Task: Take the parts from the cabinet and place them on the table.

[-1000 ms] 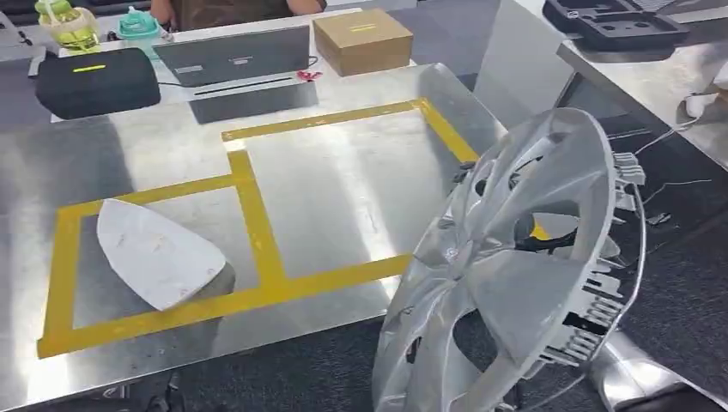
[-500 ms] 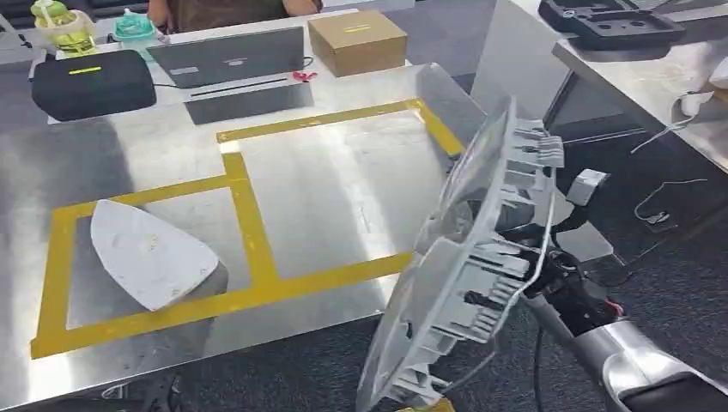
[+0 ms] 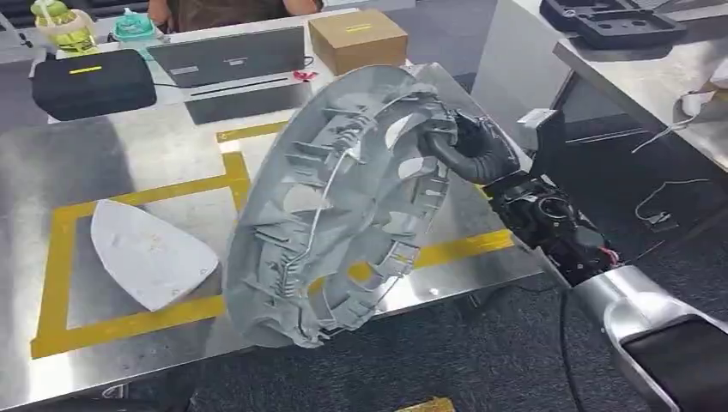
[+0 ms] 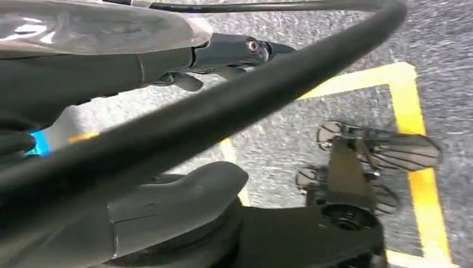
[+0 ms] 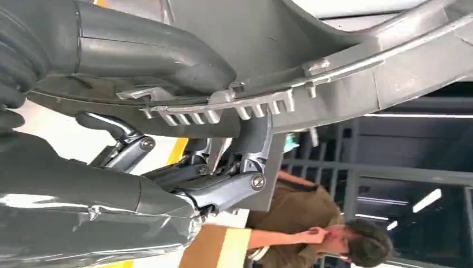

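My right hand [image 3: 476, 150] grips a large silver wheel cover [image 3: 335, 206] by its far rim. The cover hangs tilted above the right yellow-taped square [image 3: 245, 184] of the steel table [image 3: 154, 146], its ribbed back side facing me. In the right wrist view the thumb lies over the cover's rim [image 5: 334, 72] while the fingers [image 5: 223, 187] hook under it. A white, flat, teardrop-shaped part [image 3: 150, 253] lies in the left taped square. My left hand [image 4: 223, 50] hangs over the grey floor, fingers stretched out and holding nothing.
Along the table's far edge are a cardboard box [image 3: 356, 39], a laptop [image 3: 227, 56], a black case [image 3: 94, 81] and bottles [image 3: 64, 21]. A person [image 5: 301, 218] sits behind them. Another steel table [image 3: 652, 77] stands to the right across a dark-floored gap.
My right arm has swung the wheel cover leftward, from beside the table's near right corner to above the right taped square, and turned it so its back side faces me.
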`<move>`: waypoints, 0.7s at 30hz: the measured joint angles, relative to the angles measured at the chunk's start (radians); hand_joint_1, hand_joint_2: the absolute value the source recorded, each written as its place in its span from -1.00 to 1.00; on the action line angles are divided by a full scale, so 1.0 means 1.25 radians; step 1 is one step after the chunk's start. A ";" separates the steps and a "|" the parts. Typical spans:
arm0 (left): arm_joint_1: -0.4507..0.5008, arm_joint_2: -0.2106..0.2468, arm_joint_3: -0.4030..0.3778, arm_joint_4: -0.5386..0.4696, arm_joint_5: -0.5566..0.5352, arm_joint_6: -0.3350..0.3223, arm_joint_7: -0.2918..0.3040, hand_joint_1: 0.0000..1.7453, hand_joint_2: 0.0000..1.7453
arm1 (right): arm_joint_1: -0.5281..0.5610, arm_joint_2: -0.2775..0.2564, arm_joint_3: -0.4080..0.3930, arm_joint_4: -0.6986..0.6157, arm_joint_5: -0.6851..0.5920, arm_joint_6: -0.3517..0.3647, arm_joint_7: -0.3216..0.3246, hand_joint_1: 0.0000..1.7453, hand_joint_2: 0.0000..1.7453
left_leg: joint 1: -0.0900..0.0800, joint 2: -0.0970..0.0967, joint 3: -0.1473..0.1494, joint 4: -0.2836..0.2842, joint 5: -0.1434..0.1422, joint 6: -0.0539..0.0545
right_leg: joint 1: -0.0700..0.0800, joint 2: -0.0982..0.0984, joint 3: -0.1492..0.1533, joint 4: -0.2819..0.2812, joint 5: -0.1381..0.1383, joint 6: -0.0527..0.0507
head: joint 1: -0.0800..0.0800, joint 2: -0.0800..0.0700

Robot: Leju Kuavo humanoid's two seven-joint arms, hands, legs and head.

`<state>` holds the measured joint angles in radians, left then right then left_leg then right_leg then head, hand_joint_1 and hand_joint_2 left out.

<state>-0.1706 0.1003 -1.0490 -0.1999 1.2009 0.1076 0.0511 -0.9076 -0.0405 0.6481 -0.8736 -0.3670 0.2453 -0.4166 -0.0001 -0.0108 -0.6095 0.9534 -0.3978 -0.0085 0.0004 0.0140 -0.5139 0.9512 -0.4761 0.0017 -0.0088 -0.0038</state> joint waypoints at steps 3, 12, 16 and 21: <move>0.001 -0.001 -0.009 0.000 0.000 0.000 0.002 -1.00 1.00 | -0.037 0.006 0.022 0.028 0.013 -0.010 0.003 1.00 1.00 | 0.000 0.000 0.000 0.000 0.000 0.000 | 0.000 -0.001 0.000 0.000 0.000 0.000 | 0.000 0.000; -0.001 -0.003 -0.030 0.000 -0.012 -0.006 0.005 -1.00 1.00 | -0.105 0.034 0.086 0.104 0.121 -0.079 0.023 1.00 1.00 | 0.000 0.000 0.000 0.000 0.000 0.000 | 0.000 0.000 0.000 0.000 0.000 0.000 | 0.000 0.000; -0.001 -0.005 -0.034 0.000 -0.014 -0.007 0.005 -1.00 1.00 | -0.124 0.045 0.112 0.130 0.141 -0.093 0.029 1.00 1.00 | 0.000 0.000 0.000 0.000 0.000 0.000 | 0.000 -0.001 0.000 0.000 0.000 0.000 | 0.000 0.000; -0.002 -0.005 -0.041 0.000 -0.014 -0.007 0.005 -1.00 1.00 | -0.136 0.051 0.134 0.153 0.142 -0.095 0.029 1.00 1.00 | 0.000 0.000 0.000 0.000 0.000 0.000 | 0.000 -0.001 0.000 0.000 0.000 0.000 | 0.000 0.000</move>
<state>-0.1726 0.0946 -1.1002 -0.1999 1.1833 0.0988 0.0576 -1.0774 0.0236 0.8156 -0.6829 -0.1892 0.1270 -0.3803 0.0002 -0.0110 -0.6093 0.9536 -0.3977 -0.0086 0.0004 0.0133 -0.5138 0.9512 -0.4761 0.0017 -0.0088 -0.0038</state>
